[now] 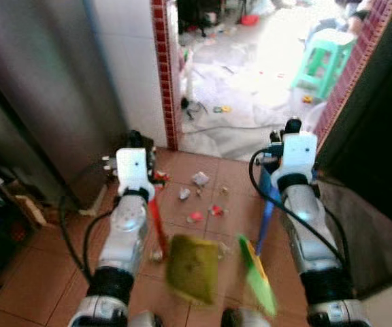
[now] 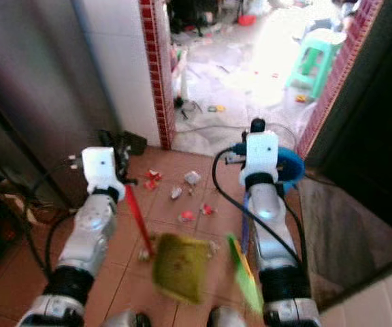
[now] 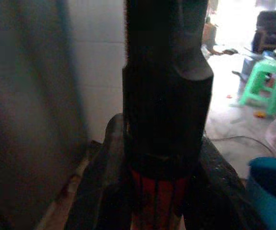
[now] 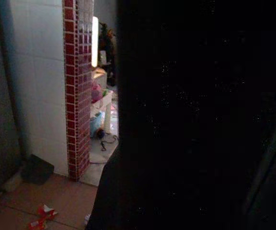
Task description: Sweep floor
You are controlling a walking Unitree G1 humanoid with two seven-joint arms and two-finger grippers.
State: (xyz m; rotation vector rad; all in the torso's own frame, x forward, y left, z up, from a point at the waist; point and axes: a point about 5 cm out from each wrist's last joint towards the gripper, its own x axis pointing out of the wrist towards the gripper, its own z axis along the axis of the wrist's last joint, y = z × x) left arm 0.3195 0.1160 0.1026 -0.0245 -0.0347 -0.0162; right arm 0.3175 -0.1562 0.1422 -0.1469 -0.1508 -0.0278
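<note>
My left gripper (image 1: 139, 140) is shut on the black grip of a red handle (image 1: 157, 225) that slants down to a blurred olive-yellow dustpan (image 1: 192, 268) hanging just above the tiles. In the left wrist view the black fingers (image 3: 97, 187) flank the handle's black top (image 3: 164, 96). My right gripper (image 1: 290, 127) holds a blue broom handle (image 1: 267, 219) ending in green bristles (image 1: 258, 276) beside the dustpan. Scraps of litter (image 1: 199, 197), white paper and red wrappers, lie scattered on the terracotta tiles between my arms. The right wrist view is mostly dark.
A red-tiled pillar (image 1: 165, 75) and white wall edge a doorway into a bright, cluttered room with a green stool (image 1: 325, 58). A grey metal cabinet (image 1: 39, 88) stands left, a dark wall (image 1: 380, 136) right. A blue bucket (image 2: 290, 165) sits by my right arm.
</note>
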